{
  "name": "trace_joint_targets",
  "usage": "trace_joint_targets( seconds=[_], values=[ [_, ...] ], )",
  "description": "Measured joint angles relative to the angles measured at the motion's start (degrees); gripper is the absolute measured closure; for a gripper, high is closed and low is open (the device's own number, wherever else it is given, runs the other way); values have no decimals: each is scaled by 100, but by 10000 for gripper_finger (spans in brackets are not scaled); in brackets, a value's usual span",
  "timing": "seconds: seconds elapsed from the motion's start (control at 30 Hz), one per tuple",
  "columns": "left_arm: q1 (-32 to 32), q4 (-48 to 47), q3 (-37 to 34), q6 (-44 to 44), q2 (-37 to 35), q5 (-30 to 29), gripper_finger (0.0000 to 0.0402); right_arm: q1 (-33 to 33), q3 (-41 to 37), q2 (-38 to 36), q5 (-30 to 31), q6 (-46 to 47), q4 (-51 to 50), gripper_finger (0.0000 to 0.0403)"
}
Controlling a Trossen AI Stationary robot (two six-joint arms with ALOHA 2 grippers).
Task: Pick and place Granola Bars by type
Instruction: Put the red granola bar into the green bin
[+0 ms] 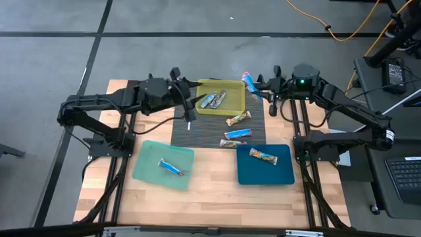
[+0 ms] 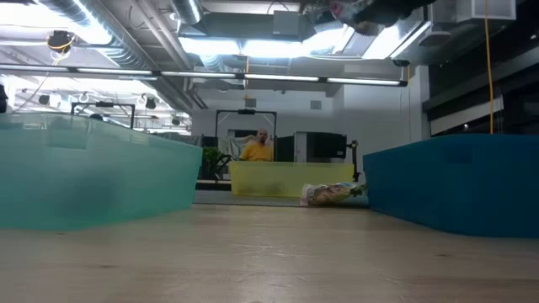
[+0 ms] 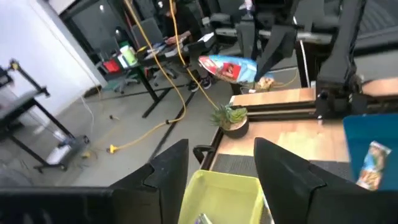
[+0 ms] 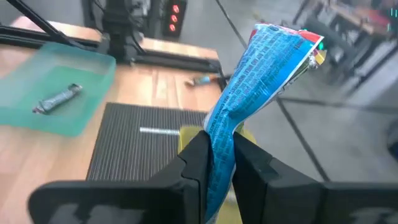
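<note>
Granola bars sit scattered: two in the yellow tray (image 1: pixel 234 105), one in the green tray (image 1: pixel 148 164), one in the blue tray (image 1: pixel 283 172), three loose on the dark mat (image 1: pixel 197 135). Right gripper (image 1: pixel 255 85) pinches a blue bar (image 4: pixel 258 87) tight, up beside the yellow tray's far corner. Left gripper (image 1: pixel 192 97) hovers at that tray's edge, fingers apart, holding nothing.
</note>
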Motion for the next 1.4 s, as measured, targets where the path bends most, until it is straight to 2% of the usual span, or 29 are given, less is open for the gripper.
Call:
trace_joint_targets(
  seconds=[0.2,0.33,0.53,0.8,1.0,1.2,1.4],
  values=[
    [108,404,-2,368,353,-1,179,408,0,63,0,-68,647,341],
    [254,1002,-1,374,570,79,144,667,0,167,4,-111,1018,341],
    [479,1875,-2,207,726,858,114,936,0,509,143,-178,1403,341],
    [605,2239,0,-153,780,1565,112,1182,0,832,168,-446,2057,341],
    [601,2321,0,-243,780,1634,112,1195,0,987,170,-450,2326,341],
    [597,2319,0,-398,780,2138,113,1242,0,1092,167,-450,2592,341],
    [626,2321,0,-438,780,2129,138,1315,0,1131,164,-450,2678,341]
  ],
)
